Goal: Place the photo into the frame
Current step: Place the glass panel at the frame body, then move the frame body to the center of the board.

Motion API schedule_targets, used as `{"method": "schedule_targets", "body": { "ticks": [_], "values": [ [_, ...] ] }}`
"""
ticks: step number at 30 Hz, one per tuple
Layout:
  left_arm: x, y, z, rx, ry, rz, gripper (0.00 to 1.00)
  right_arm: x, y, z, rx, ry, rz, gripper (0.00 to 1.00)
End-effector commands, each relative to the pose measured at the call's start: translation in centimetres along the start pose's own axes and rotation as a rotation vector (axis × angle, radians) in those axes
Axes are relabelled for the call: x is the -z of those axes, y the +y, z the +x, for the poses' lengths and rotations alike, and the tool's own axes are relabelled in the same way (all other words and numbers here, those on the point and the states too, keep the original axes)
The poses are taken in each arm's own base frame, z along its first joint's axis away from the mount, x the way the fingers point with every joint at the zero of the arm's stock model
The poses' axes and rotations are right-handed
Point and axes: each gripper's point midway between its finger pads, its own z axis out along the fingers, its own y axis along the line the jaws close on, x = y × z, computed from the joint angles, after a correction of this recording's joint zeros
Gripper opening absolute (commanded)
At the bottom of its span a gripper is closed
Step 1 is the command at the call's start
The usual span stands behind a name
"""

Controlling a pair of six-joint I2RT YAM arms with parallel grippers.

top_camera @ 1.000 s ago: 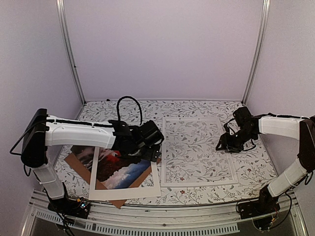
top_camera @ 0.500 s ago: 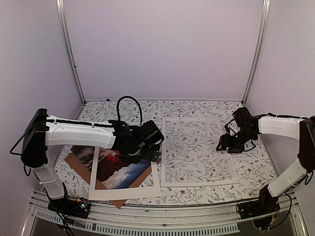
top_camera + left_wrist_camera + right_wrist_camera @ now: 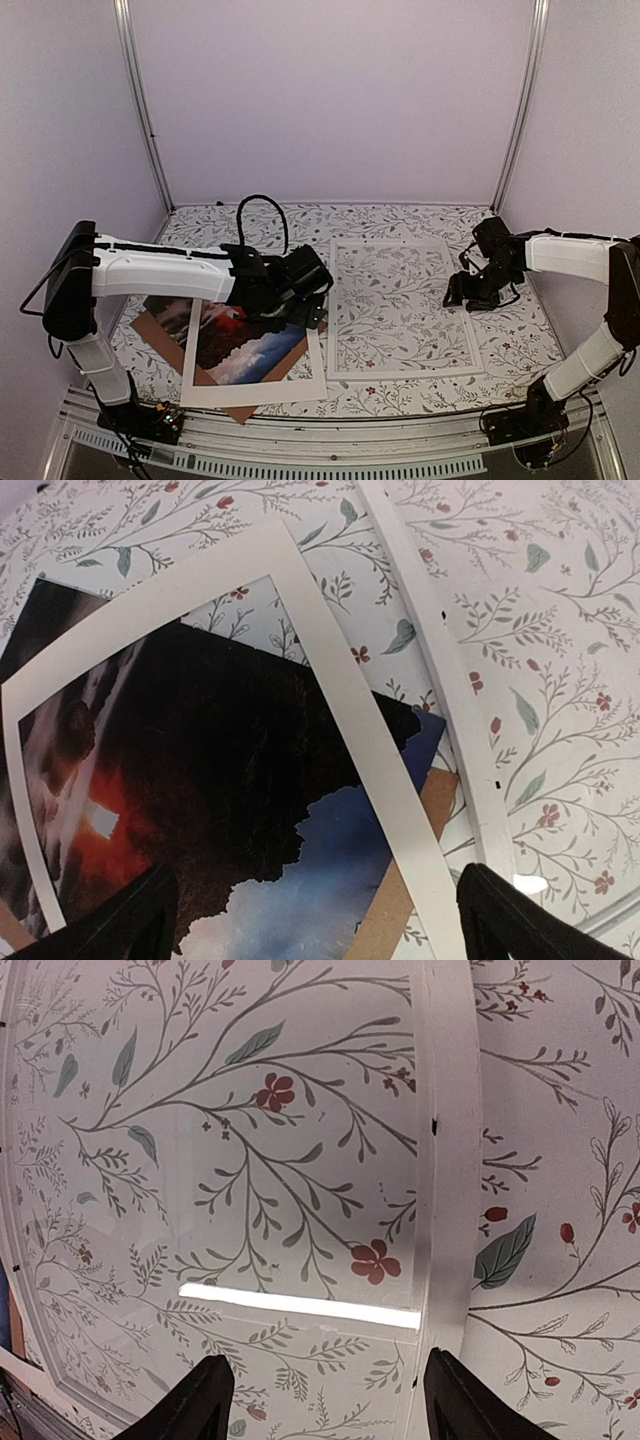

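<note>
Desk: floral-print cover.

Photo: lies flat near the desk's near-left corner. It sits on a brown backing board and under a white mat. The print is skewed to the mat, so its dark clouds, red glow and blue-white patch fill the mat's window at an angle. In the left wrist view one corner of the print passes under the mat's right strip and shows on the far side of it. Brown board shows just below that corner.

Frame: lies flat right of centre, with its long sides running from the near edge toward the far edge. The desk pattern shows through the pane. It holds no print. Its left rim is just beside the mat's right strip; whether they touch, I cannot tell.

Left hand: above the mat's right strip and the print. Its fingers are spread as wide as they go, with nothing between them.

Right hand: over the frame's right rim, about halfway along it. Its fingers are well apart and grip nothing; the rim runs under them, nearer one finger.
</note>
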Motion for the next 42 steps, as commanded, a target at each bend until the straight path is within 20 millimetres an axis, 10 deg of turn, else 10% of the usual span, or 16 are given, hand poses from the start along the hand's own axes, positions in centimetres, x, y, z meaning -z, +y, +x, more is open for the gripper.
{"method": "schedule_targets", "body": {
  "ticks": [1,23,42],
  "values": [
    [0.1,0.2,0.3,-0.011,-0.003,-0.024,1.0,0.5,0.0,-1.0,0.014,-0.027,0.022,0.69],
    [1.3,1.2,-1.4,0.004,-0.038,0.041,1.0,2.9,-1.0,-7.4,0.002,-0.252,0.086,0.69],
    [0.3,13.3,-1.0,0.274,-0.024,0.158,1.0,-0.8,-3.6,-10.1,-0.023,-0.222,0.049,0.56]
  ]
}}
